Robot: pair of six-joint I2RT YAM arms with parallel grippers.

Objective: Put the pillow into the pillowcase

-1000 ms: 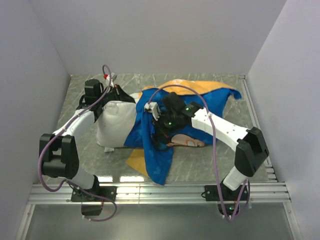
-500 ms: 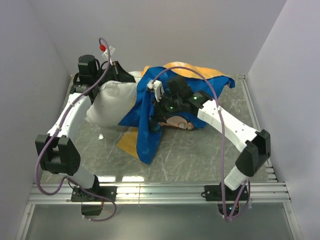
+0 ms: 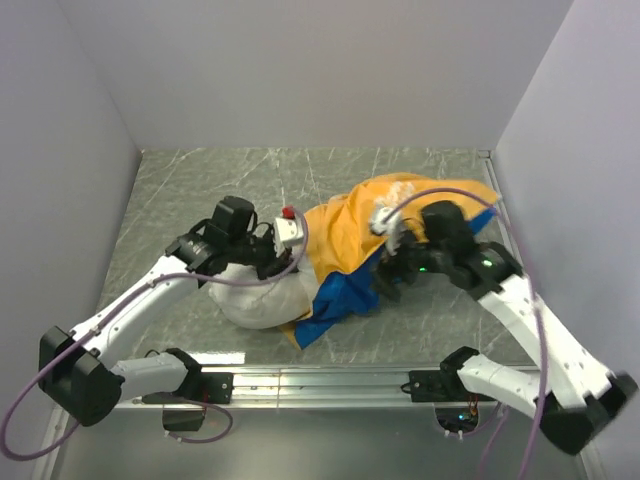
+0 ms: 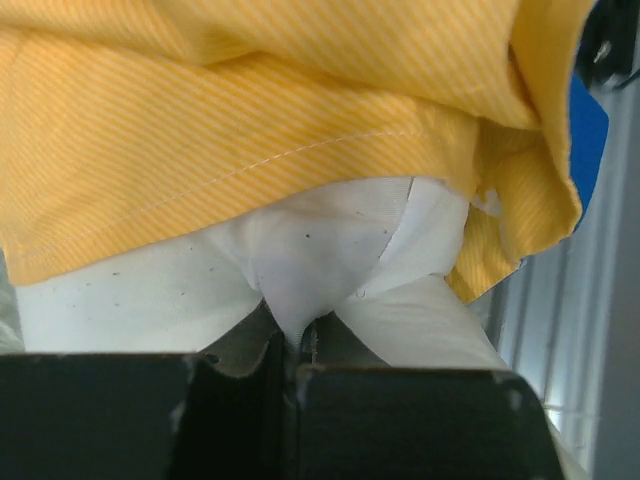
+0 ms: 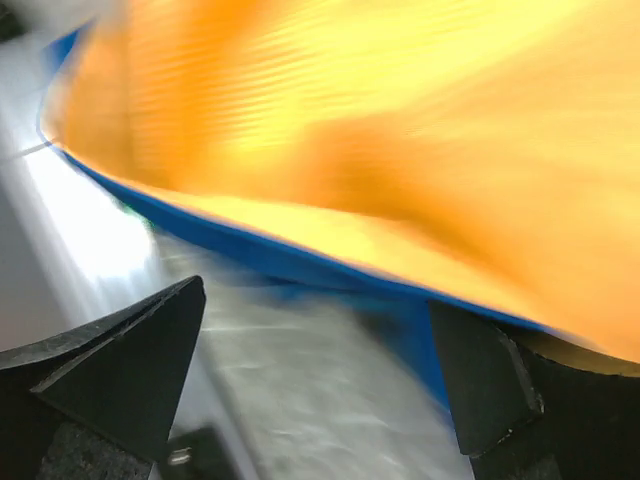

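Note:
The white pillow lies near the table's front, its right part under the pillowcase. The case lies orange face up, with a blue edge showing below. My left gripper sits at the pillow's top edge, shut on a pinch of white pillow fabric. The orange hem of the pillowcase hangs just beyond that pinch. At the case's right side my right gripper is open. Its fingers stand wide apart over bare table, and the blurred orange-and-blue pillowcase lies just ahead of them.
A metal rail runs along the near edge, close to the pillow. White walls close in the left, back and right sides. Grey marbled table stretches behind the bundle. Purple cables loop over both arms.
My left arm swung toward the near side, dragging pillow and case forward. The case now lies orange face up over the pillow. My right gripper has opened and let go of the pillowcase.

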